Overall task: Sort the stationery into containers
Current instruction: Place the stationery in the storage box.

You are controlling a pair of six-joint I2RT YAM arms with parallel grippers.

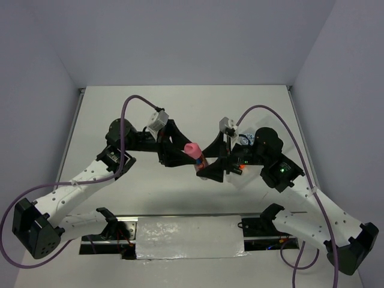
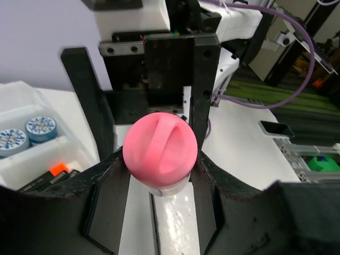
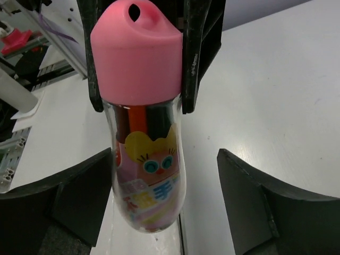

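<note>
The pink-capped tube (image 1: pixel 195 153) hangs in mid-air over the table's middle. My left gripper (image 1: pixel 182 151) is shut on its pink cap (image 2: pixel 159 149), which sits between the black fingers. In the right wrist view the clear tube (image 3: pixel 150 175) with an owl label hangs cap-up between my open right gripper's (image 3: pixel 164 154) fingers, nearer the left one, without clear contact. The translucent tray (image 2: pixel 21 91) holds two blue-white discs (image 2: pixel 41 127) in one compartment and an orange-capped marker (image 2: pixel 58 169) in another. In the top view the right arm hides most of the tray.
A foil-covered strip (image 1: pixel 189 237) on a metal rail lies along the near edge between the arm bases. Both arms meet at the table's centre, their purple cables (image 1: pixel 135 99) arching above. White walls close in the table on three sides.
</note>
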